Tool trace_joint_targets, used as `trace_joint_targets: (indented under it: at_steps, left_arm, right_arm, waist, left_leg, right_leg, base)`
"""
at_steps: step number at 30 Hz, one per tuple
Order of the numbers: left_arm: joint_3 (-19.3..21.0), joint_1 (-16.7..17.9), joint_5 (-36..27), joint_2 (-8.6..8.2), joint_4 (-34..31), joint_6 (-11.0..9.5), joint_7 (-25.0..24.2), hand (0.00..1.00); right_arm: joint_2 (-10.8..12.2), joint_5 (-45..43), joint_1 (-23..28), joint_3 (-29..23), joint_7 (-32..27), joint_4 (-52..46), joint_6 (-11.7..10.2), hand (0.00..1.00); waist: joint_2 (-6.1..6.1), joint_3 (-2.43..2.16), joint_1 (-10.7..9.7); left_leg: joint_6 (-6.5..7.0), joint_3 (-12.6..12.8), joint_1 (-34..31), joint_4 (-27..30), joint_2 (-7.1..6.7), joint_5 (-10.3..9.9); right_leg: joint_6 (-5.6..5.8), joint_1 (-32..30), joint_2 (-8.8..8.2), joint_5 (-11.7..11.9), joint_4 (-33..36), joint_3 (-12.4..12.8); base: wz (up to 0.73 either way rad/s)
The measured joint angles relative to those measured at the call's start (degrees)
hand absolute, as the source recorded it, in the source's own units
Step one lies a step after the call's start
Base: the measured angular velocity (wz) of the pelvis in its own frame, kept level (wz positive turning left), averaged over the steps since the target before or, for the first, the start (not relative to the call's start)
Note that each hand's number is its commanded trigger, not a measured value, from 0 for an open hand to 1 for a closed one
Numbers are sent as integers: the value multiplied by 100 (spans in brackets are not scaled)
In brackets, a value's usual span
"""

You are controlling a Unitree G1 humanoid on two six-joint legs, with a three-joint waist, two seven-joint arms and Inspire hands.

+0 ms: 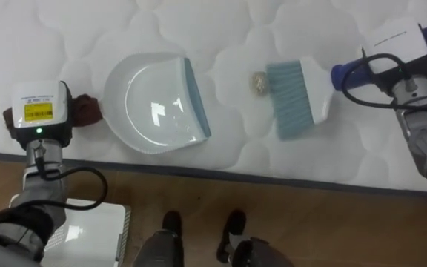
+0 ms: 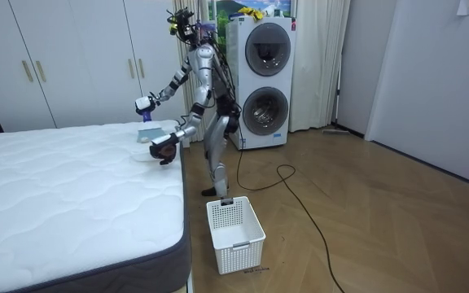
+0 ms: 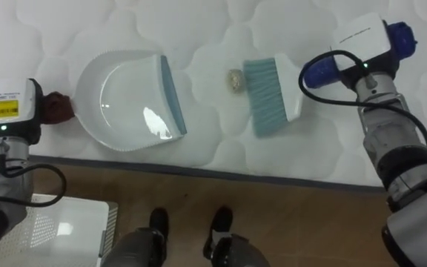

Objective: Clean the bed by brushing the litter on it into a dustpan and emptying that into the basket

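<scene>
Looking down through the left eye, I've got the white quilted mattress point(image 1: 50, 30) filling the top, with its dark edge running along a wooden floor point(image 1: 310, 222) below. A white dustpan point(image 1: 158, 104) lies flat on the mattress near that edge, its blue-grey lip facing my right. Just beside the lip, but not touching it, sits a small crumpled scrap point(image 1: 259, 81). The hand brush point(image 1: 295, 96) is right up against the scrap's other side, teal bristles toward it. My right hand point(image 1: 395, 55) is clenched on the brush's handle. My left hand point(image 1: 43, 111) sits at the dustpan's handle end, and honestly I can't tell if it's gripping or not.

Same layout from the right eye, plus a white plastic basket point(image 3: 58, 230) on the floor by my left foot.

From the room camera, I'm standing at the bed's far corner, leaning over it a bit. Behind me there's a stacked washer and dryer point(image 2: 263, 81), with pale curtains point(image 2: 320, 57) next to them and white wardrobes point(image 2: 72, 57) along the wall past the bed.
</scene>
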Motion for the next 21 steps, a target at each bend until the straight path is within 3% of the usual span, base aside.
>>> trace_joint_targets:
  at_steps: [16,21]
  left_arm:
    - [-37,0,3,-88,-98,31,-20,100]
    - [-37,20,3,-196,-107,131,-27,100]
  right_arm:
    - [-4,-45,55,-6,-146,138,9,100]
    - [84,-99,64,-7,-165,-120,235,100]
  waist:
    - [50,10,73]
    - [53,8,94]
  left_leg:
    - [1,-3,-33,89,-3,0]
    - [-1,26,-3,44,-17,2]
  right_leg:
    - [-12,-1,-36,5,76,-46]
    - [-49,17,17,36,8,-46]
  base:
    - [1]
    - [-3]
